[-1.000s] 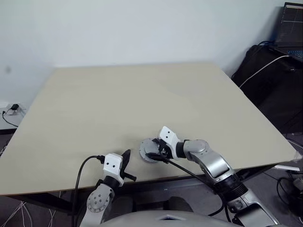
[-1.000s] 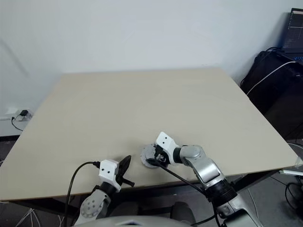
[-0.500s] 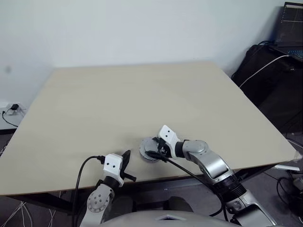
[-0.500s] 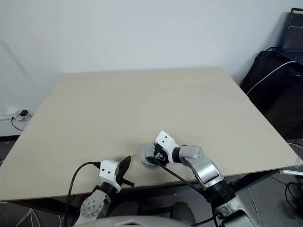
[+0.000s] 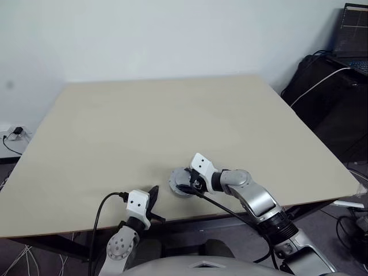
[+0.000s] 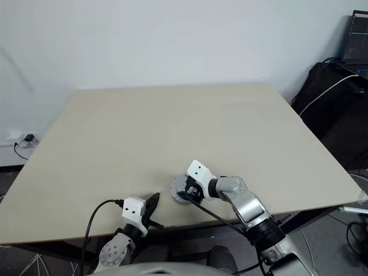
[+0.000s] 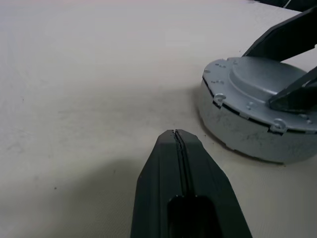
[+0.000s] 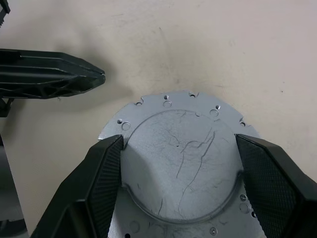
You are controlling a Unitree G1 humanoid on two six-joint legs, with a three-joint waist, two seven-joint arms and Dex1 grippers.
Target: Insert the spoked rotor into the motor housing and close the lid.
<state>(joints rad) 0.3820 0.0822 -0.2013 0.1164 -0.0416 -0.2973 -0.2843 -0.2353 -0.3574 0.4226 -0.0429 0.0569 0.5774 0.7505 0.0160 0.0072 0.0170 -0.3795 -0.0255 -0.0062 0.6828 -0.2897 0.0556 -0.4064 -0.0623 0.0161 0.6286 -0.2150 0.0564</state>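
The silvery-grey lid (image 8: pixel 178 163) lies on the round grey motor housing (image 7: pixel 247 134) near the front edge of the table (image 5: pixel 172 115). My right gripper (image 5: pixel 187 183) reaches over it from the right. Its two black fingers (image 8: pixel 106 168) press against opposite sides of the lid's raised centre. The spoked rotor is hidden. My left gripper (image 5: pixel 154 192) is shut with nothing in it. It points at the housing from a short way to its left, low over the table and apart from it. The left wrist view shows its fingertips (image 7: pixel 177 134) pressed together.
The table's front edge runs just below both grippers. A black bag (image 5: pixel 328 86) with a white cable and a laptop (image 5: pixel 351 34) stand beyond the right side. A wall socket (image 5: pixel 17 132) with a plug is at the far left.
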